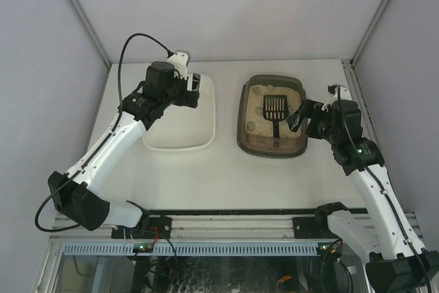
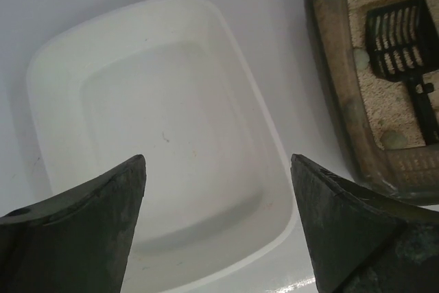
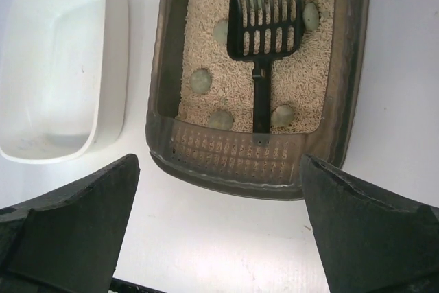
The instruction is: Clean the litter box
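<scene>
Hovering above the white tub (image 1: 180, 145) at centre-left, the left tool (image 1: 193, 91) gapes wide and empty, probably waiting to receive waste. The right tool (image 1: 296, 116), equally spread with nothing in it, hangs beside the litter box (image 3: 233, 159) at centre-right of the counter (image 1: 226, 183), facing the black scoop (image 3: 264, 18). Pale lumps (image 3: 200, 80) seem to crowd its handle.
</scene>
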Controlling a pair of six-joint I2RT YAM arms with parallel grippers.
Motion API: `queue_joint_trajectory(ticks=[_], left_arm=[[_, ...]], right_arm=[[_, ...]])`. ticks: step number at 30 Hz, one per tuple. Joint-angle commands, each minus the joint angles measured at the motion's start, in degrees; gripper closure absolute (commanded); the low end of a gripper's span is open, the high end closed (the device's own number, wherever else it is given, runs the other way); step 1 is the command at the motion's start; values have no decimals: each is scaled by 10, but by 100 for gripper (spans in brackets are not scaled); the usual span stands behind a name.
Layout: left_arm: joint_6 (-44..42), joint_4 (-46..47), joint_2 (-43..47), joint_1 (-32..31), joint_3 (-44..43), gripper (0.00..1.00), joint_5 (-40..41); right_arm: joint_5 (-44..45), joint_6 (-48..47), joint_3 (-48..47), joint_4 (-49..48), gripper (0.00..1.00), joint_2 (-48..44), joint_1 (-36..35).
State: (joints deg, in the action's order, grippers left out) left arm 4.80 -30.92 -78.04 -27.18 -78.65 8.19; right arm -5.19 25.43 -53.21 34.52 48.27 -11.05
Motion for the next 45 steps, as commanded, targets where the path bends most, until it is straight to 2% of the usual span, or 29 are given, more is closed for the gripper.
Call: queue_joint_trajectory(ticks=[1, 2, 3, 4, 5, 11, 16, 22, 33, 39, 45], left_arm=[[42, 86, -9, 1, -23, 7, -54], [48, 100, -11, 1, -19, 2, -75], [56, 111, -17, 1, -21, 0, -93], [68, 118, -26, 0, -24, 0, -107], [82, 126, -35, 1, -28, 0, -121], [165, 202, -77, -1, -22, 0, -188], [200, 215, -104, -2, -32, 0, -196], [195, 231, -90, -2, -4, 0, -189], [177, 246, -75, -2, 23, 0, -192], [175, 254, -67, -2, 33, 1, -187], [172, 255, -71, -2, 36, 1, -186]], right_arm=[[2, -31, -7, -29, 1, 31, -15], [21, -33, -19, -15, 6, 52, -18], [41, -35, -40, 5, 16, 84, -22], [53, -37, -59, 22, 26, 117, -24], [62, -36, -80, 36, 31, 153, -26], [79, -36, -146, 11, 34, 286, -75], [97, -26, -196, 24, 60, 389, -79], [132, -21, -205, 31, 56, 458, -78], [123, -26, -220, 1, 54, 542, -71], [113, -30, -233, -16, 55, 576, -62], [113, -38, -252, -18, 62, 604, -55]])
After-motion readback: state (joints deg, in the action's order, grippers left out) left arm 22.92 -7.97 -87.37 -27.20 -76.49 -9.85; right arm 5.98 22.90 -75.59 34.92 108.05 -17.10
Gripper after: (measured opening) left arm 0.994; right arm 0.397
